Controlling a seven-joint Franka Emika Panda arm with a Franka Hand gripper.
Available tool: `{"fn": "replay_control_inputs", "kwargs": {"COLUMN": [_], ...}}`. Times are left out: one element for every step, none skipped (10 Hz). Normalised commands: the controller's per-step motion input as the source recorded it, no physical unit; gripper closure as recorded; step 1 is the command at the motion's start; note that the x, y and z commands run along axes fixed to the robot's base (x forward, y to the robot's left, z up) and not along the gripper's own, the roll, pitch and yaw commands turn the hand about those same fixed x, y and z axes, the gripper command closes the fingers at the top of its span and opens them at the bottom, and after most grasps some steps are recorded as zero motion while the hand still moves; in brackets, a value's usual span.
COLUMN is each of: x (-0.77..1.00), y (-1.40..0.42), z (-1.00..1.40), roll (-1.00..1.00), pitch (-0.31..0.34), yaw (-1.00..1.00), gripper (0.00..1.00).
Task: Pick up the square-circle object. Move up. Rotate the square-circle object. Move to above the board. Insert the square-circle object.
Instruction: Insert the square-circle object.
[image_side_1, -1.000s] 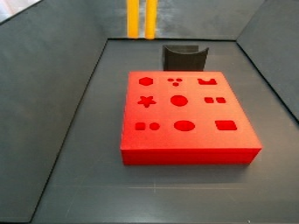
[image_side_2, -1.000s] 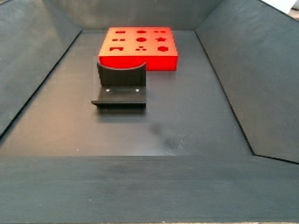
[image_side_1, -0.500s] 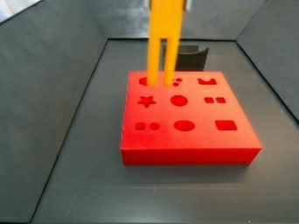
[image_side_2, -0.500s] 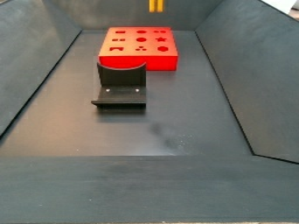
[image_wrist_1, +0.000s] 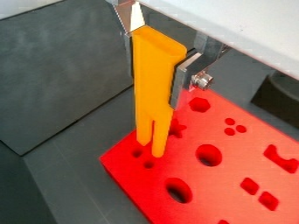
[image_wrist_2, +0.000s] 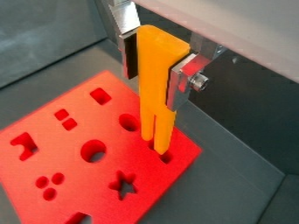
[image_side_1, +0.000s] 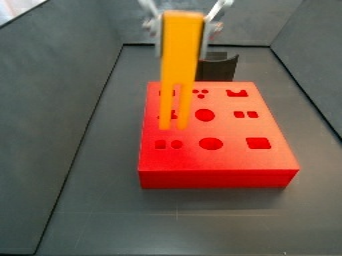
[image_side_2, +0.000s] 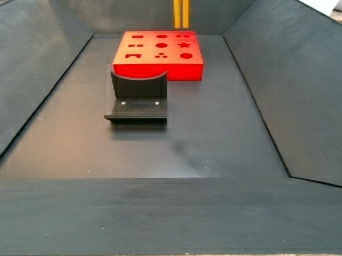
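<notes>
Both wrist views show the two-finger gripper (image_wrist_1: 156, 54) closed on the upper end of the long, thin orange-yellow bar, the square-circle object (image_wrist_1: 151, 92), with a flat silver finger plate (image_wrist_2: 183, 80) pressed against one side of it and the second plate against the opposite side. The bar hangs upright with its two prongs pointing down over the large flat red rectangular board (image_wrist_1: 216, 188) with darker shaped holes. In both wrist views the prong tips sit at the small paired holes near one corner of the board; whether they have entered the holes cannot be told. In a side view the bar (image_side_1: 177, 68) stands above the board's (image_side_1: 214, 140) left edge, and behind the board is the dark L-shaped fixture (image_side_1: 221, 67). In a side view the fixture (image_side_2: 138, 94) rests on the dark grey floor (image_side_2: 201, 140), clear of the board's near edge.
</notes>
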Motion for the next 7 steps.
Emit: {"fn": "replay_control_inputs", "kwargs": {"x": [-0.2, -0.09, -0.07, -0.03, 0.0, 0.0, 0.01], "y": [-0.15, -0.11, -0.06, -0.04, -0.01, -0.02, -0.02], "z": [-0.35, -0.36, -0.33, -0.33, -0.34, -0.32, -0.3], "roll": [0.01, 0.0, 0.03, 0.06, 0.06, 0.05, 0.04], "pitch": [-0.091, -0.067, -0.037, -0.024, -0.017, -0.01, 0.0], "yaw": [0.0, 0.0, 0.02, 0.08, 0.09, 0.06, 0.03], "gripper": [1.0, 1.0, 1.0, 1.0, 1.0, 1.0, 1.0]}}
